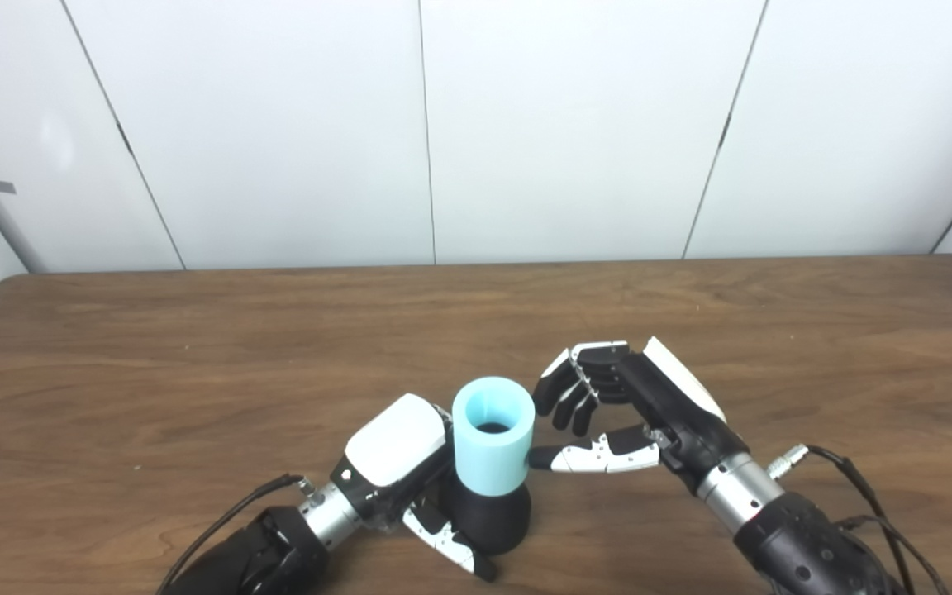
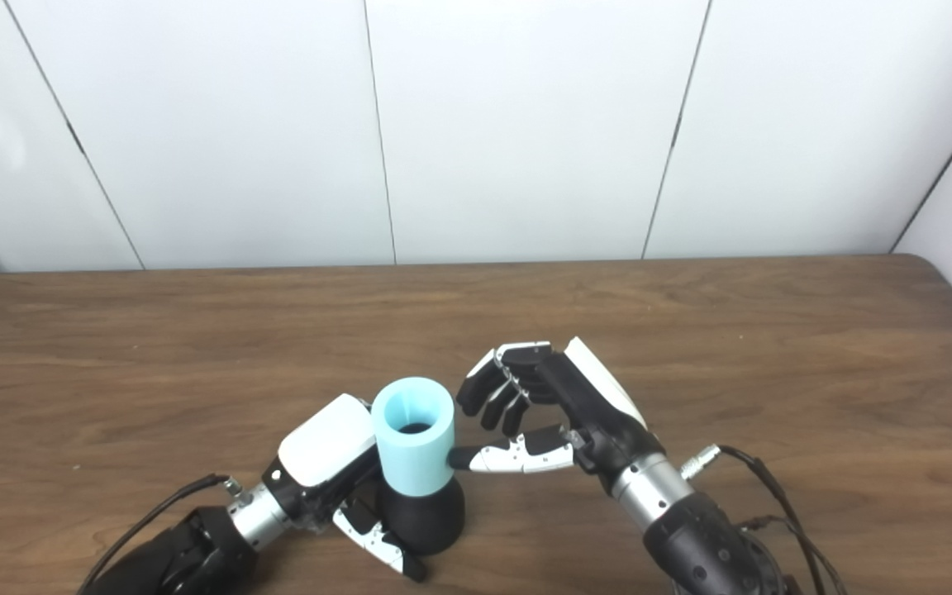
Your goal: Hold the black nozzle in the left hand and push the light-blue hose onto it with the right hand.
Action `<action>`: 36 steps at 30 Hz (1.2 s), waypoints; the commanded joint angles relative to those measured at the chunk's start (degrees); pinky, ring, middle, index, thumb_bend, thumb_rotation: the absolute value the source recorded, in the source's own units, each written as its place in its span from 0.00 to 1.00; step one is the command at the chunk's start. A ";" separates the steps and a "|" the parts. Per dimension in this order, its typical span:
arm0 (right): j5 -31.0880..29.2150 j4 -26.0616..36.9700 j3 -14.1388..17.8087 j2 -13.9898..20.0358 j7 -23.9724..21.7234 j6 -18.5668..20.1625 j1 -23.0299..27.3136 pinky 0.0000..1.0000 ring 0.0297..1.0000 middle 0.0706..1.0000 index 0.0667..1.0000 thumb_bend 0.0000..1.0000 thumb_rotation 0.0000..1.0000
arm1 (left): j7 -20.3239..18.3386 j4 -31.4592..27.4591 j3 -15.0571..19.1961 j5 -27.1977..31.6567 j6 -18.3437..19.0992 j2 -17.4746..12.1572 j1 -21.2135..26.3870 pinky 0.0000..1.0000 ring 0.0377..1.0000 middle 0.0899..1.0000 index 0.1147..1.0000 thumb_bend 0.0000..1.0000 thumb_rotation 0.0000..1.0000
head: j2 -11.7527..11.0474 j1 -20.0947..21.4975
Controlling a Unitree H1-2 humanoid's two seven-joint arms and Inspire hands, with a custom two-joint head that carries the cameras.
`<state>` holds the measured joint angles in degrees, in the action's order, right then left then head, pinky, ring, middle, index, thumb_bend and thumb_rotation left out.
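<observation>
Left eye view shows you a wooden tabletop (image 1: 691,314) with both robot hands low in the frame and, between them, the two task parts already stacked. Take the black nozzle (image 1: 488,521) as your landmark: it stands upright near the front edge of the tabletop, flared at its base. The light-blue hose (image 1: 492,446), a short stubby tube, sits directly on top of the nozzle with its long axis vertical and its open mouth facing up (a dark spot shows down inside the bore).

To the left of the nozzle, your left hand (image 1: 410,479) is wrapped around the nozzle's body, thumb in front, fingers behind and mostly hidden; it is clamped on it.

To the right of the nozzle and a little higher, your right hand (image 1: 608,413) holds nothing. Its fingers (image 1: 567,397) are curled loosely and apart from the thumb, whose tip touches or nearly touches the hose's right side wall; which one cannot be told.

The hose appears already seated, so any further push would have to run straight down along that vertical axis, from the nearer right hand.
</observation>
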<state>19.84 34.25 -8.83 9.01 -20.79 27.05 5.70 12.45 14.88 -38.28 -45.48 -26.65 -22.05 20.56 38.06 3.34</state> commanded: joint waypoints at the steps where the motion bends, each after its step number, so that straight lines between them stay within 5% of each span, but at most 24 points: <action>1: 1.77 3.15 0.75 0.28 -0.35 -0.14 1.60 0.34 0.44 0.47 0.44 0.50 0.00 | -1.40 6.41 -5.50 -0.05 -0.25 3.70 -9.21 0.31 0.37 0.42 0.43 0.52 0.00 | 0.08 0.08; 3: 2.99 3.28 0.47 1.27 0.64 -0.55 1.60 0.37 0.43 0.48 0.45 0.51 0.00 | -1.51 6.28 -5.49 -0.05 -0.25 3.60 -9.24 0.30 0.37 0.43 0.43 0.52 0.00 | 0.17 0.11; 4: 3.14 3.28 0.54 1.58 1.36 -1.44 1.53 0.44 0.51 0.55 0.45 0.51 0.06 | -1.67 6.22 -5.50 0.04 -0.25 3.53 -9.24 0.31 0.37 0.43 0.43 0.52 0.00 | 0.15 0.12; 5: 3.95 3.37 0.58 1.98 2.07 -2.75 1.51 0.54 0.62 0.65 0.60 0.62 0.12 | -1.88 6.14 -5.40 0.11 -0.25 3.51 -9.29 0.31 0.38 0.43 0.43 0.52 0.00 | 0.16 0.15; 9: 7.92 4.74 0.55 3.56 3.97 -6.05 2.51 0.69 0.80 0.84 0.86 0.75 0.62 | -1.89 6.08 -5.29 0.03 -0.24 3.48 -9.36 0.32 0.38 0.43 0.43 0.52 0.00 | 0.20 0.23; 12: 8.09 6.08 1.05 4.47 4.47 -8.01 3.81 0.78 0.88 0.93 0.96 0.83 0.77 | -1.70 6.29 -5.47 -0.05 -0.25 3.45 -9.26 0.31 0.38 0.43 0.43 0.52 0.00 | 0.20 0.23; 19: 12.11 9.88 0.00 7.38 3.55 -14.33 6.09 0.94 0.98 1.00 1.00 0.84 0.86 | -1.71 6.68 -5.57 0.14 -0.25 3.43 -8.98 0.34 0.41 0.43 0.42 0.52 0.00 | 0.11 0.55; 28: 20.56 13.05 -5.05 8.88 -0.23 -22.18 3.06 1.00 0.97 0.97 0.93 0.88 0.89 | -1.65 7.04 -5.64 0.01 -0.25 3.64 -8.74 0.32 0.38 0.43 0.43 0.52 0.00 | -0.01 0.60; 33: 24.13 12.96 -6.20 8.80 -1.33 -27.32 1.18 1.00 0.96 0.98 0.94 0.90 0.91 | -0.68 7.36 -6.07 -0.25 -0.26 3.64 -8.61 0.21 0.26 0.35 0.45 0.51 0.00 | 0.05 0.56; 36: 26.01 12.77 -7.00 8.83 -2.46 -29.85 0.13 0.99 0.97 0.98 0.95 0.90 0.86 | -0.67 7.44 -6.27 -0.48 -0.26 3.59 -8.45 0.28 0.35 0.41 0.44 0.52 0.00 | 0.05 0.49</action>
<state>44.77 45.27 -15.73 17.40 -23.36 0.35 5.31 12.62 15.11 -38.78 -45.53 -26.69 -21.98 20.81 38.06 3.87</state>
